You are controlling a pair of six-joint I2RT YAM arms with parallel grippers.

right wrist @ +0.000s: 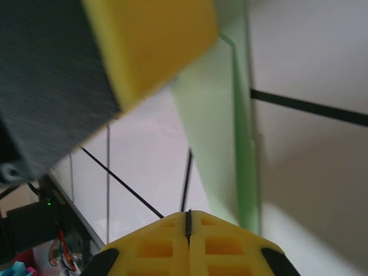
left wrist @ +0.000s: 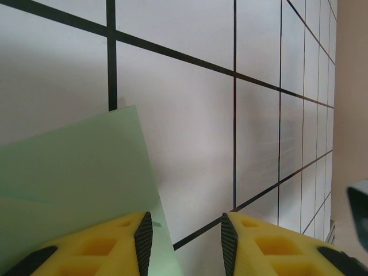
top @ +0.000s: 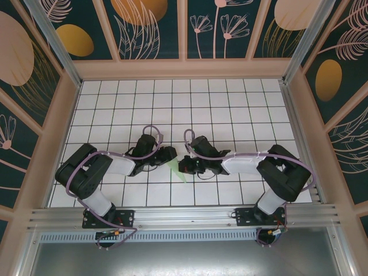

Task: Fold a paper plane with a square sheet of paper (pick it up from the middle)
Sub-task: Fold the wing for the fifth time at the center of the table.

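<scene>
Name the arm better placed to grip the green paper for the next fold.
Probably left. The left gripper is open, with the green paper lying right at one finger. The right gripper is shut, with the paper beside it, so it would have to open first.

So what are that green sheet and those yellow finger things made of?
The green sheet looks like thin matte paper: sharp-edged, with a crisp fold line. On the left tool, the yellow fingers seem matte plastic with moulded pockets; their black pads look dull, probably rubber.
</scene>
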